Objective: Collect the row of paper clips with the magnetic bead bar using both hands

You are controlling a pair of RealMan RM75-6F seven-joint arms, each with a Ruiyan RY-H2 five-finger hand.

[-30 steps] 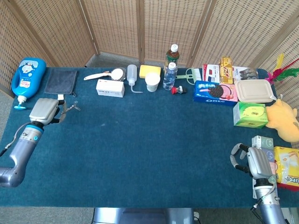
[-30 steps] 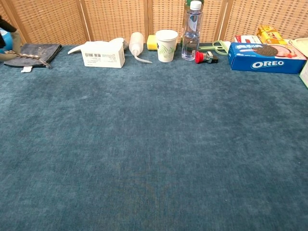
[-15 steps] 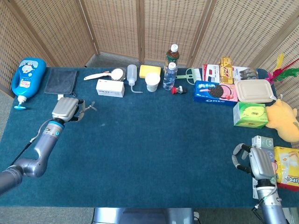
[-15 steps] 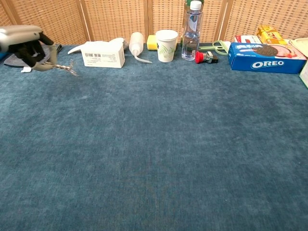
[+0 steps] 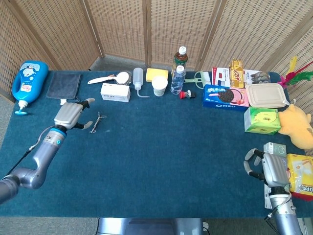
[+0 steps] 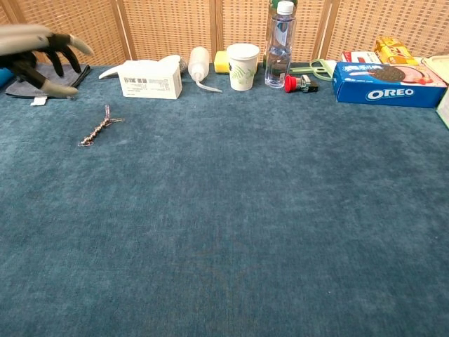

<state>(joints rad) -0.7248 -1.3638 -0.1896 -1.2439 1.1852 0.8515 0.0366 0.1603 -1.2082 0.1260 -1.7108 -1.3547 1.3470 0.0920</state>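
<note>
A short silvery bead bar with paper clips clinging to it (image 5: 97, 123) (image 6: 98, 128) lies loose on the blue table cloth at the left. My left hand (image 5: 71, 115) (image 6: 42, 57) hovers just left of it, fingers spread, holding nothing. My right hand (image 5: 268, 169) sits at the table's near right corner with its fingers curled in and nothing in them; the chest view does not show it.
Along the back stand a white box (image 5: 115, 92), a squeeze bottle (image 5: 138, 79), a paper cup (image 5: 159, 86), water bottles (image 5: 177, 79) and an Oreo box (image 5: 224, 96). A dark cloth (image 5: 64, 85) and blue jug (image 5: 28, 83) lie far left. Boxes and a yellow plush (image 5: 296, 126) crowd the right edge.
My left hand carried the bead bar rightwards from the table's left edge, then let it go; the bar now lies on the cloth and the fingers have spread. The right hand stayed put.
</note>
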